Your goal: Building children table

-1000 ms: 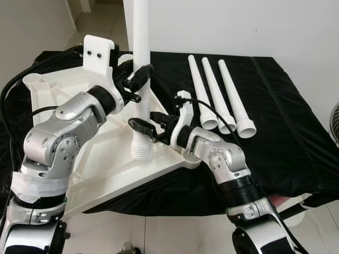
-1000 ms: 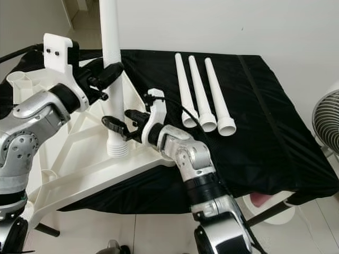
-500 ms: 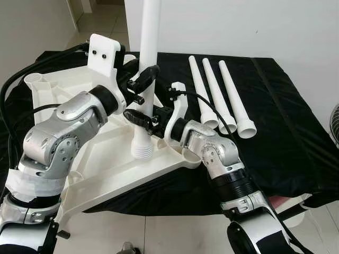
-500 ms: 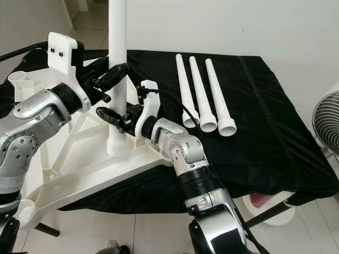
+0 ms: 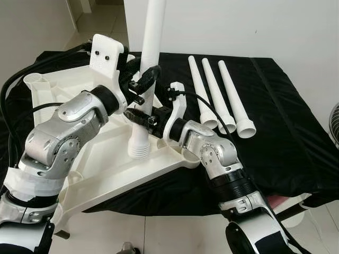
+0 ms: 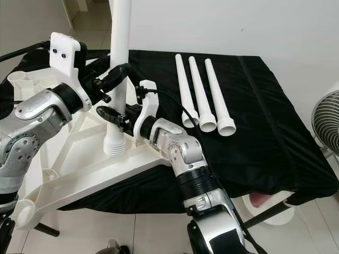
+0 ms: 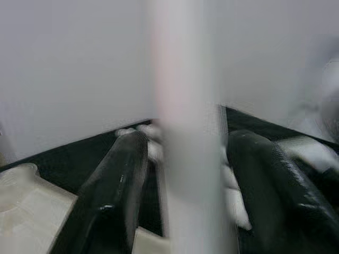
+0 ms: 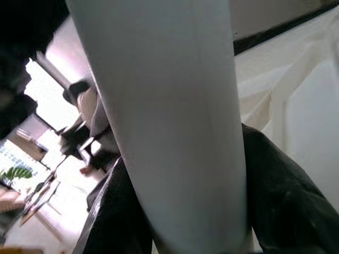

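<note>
Head views, table leg: a white table leg (image 5: 149, 63) is held upright, tilted slightly, its ribbed threaded end (image 5: 139, 150) hanging just above the upturned white tabletop (image 5: 100, 164), which lies on a black-covered work surface (image 5: 286, 127).
Head views, left gripper: the left gripper (image 5: 142, 79) is open round the leg higher up, judged to steady it upright.
Head views, right gripper: the right gripper (image 5: 139, 117) is clamped on the leg lower down, near the threaded end, judged to steer that end toward a socket.
Head views, spare legs: three more white legs (image 5: 216, 95) are laid side by side on the black cover, well apart from the tabletop, presumably waiting their turn.
Head views, hidden: the top of the held leg is cut off by the frame edge; the target socket cannot be made out, though a corner socket (image 5: 33, 80) is seen at the far left corner.
Left wrist view: the blurred leg (image 7: 183, 132) is seen between two black fingers (image 7: 114, 190); actual contact is hard to judge through the blur.
Right wrist view: the leg (image 8: 169, 121) is gripped between dark fingers (image 8: 280, 196) pressed to both sides, with the tabletop's ribs (image 8: 286, 95) beyond; the threaded end is cut off.
</note>
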Tool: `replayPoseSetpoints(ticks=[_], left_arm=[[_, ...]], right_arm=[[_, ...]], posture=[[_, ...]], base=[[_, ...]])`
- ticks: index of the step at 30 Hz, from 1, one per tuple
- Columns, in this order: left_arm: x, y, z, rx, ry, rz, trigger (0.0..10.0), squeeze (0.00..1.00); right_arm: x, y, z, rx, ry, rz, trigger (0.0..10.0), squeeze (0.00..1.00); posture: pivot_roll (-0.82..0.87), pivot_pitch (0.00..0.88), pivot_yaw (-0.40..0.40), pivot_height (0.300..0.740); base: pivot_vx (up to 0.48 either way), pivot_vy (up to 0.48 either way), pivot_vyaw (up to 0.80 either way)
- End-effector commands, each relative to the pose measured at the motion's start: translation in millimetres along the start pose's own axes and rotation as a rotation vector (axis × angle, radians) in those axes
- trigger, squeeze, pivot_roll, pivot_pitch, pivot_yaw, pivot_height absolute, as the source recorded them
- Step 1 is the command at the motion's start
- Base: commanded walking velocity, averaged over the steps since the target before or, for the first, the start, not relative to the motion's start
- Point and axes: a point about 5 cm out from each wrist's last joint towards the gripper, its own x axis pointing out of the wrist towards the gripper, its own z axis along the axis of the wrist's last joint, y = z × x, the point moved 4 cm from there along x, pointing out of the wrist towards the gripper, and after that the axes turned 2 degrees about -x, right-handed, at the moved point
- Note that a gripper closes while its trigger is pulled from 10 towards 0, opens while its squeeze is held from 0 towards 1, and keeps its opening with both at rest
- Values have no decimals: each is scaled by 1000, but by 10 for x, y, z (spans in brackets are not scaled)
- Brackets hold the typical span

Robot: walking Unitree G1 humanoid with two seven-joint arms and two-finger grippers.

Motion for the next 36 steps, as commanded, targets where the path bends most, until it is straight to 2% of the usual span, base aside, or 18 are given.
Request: replayPoseSetpoints(ticks=[1,2,6,8,9,10,11,12,14,16,20,23,24,26,27,28,33,36], left_arm=[[-23,-42,102,-21,-33,-93,10000,1000],[-60,6,168,-57,-61,-86,10000,0],[-178,103,270,-84,-92,-81,10000,0],[-303,231,193,-55,-32,-40,10000,0],[-303,231,193,-55,-32,-40,10000,0],[-362,300,93,-34,30,-10,10000,0],[-362,300,93,-34,30,-10,10000,0],[-407,337,-21,-10,99,5,10000,0],[-512,359,-363,88,293,13,10000,0],[-605,327,-656,129,437,-15,10000,0],[-656,280,-882,156,538,-47,10000,0],[-651,224,-967,157,564,-73,10000,0],[-621,118,-1023,128,563,-119,10000,0],[-621,118,-1023,128,563,-119,10000,0],[-591,11,-1082,105,565,-168,10000,0],[-591,11,-1082,105,565,-168,10000,0],[-564,-318,-1298,42,616,-302,10000,0],[-584,-346,-1360,47,639,-300,10000,0]], right_arm=[[-67,-66,209,-48,-93,-54,0,0],[-135,-116,302,-82,-134,-87,0,0],[-321,-215,489,-139,-203,-150,0,0],[-502,-231,594,-189,-231,-168,0,0],[-502,-231,594,-189,-231,-168,0,0],[-584,-220,622,-218,-234,-173,3412,0],[-584,-220,622,-218,-234,-173,3412,0],[-633,-197,624,-238,-227,-166,10000,0],[-729,-152,590,-285,-200,-160,10000,0],[-831,-134,517,-320,-161,-171,10000,0],[-933,-129,437,-331,-131,-191,10000,0],[-980,-124,385,-348,-116,-196,10000,0],[-1023,-116,326,-368,-106,-196,10000,0],[-1023,-116,326,-368,-106,-196,10000,0],[-1050,-111,277,-405,-103,-193,10000,0],[-1050,-111,277,-405,-103,-193,10000,0],[-1076,-156,147,-481,-80,-214,10000,0],[-1087,-155,129,-482,-72,-216,10000,0]], posture=[[25,89,8,740],[19,91,11,740],[13,95,16,740],[9,96,18,740],[9,96,18,740],[8,98,17,740],[8,98,17,740],[8,98,17,740],[5,101,12,740],[6,105,7,740],[4,108,1,740],[2,108,-2,740],[-8,110,-1,740],[-8,110,-1,740],[-12,111,0,740],[-12,111,0,740],[-6,114,7,740],[-6,115,9,740]], base=[[0,0,0],[0,0,0],[0,0,0],[0,0,0],[0,0,0],[0,0,0],[0,0,0],[0,0,0],[0,0,0],[0,0,0],[0,0,0],[0,0,0],[0,0,0],[0,0,0],[0,0,0],[0,0,0],[0,0,0],[0,0,0]])
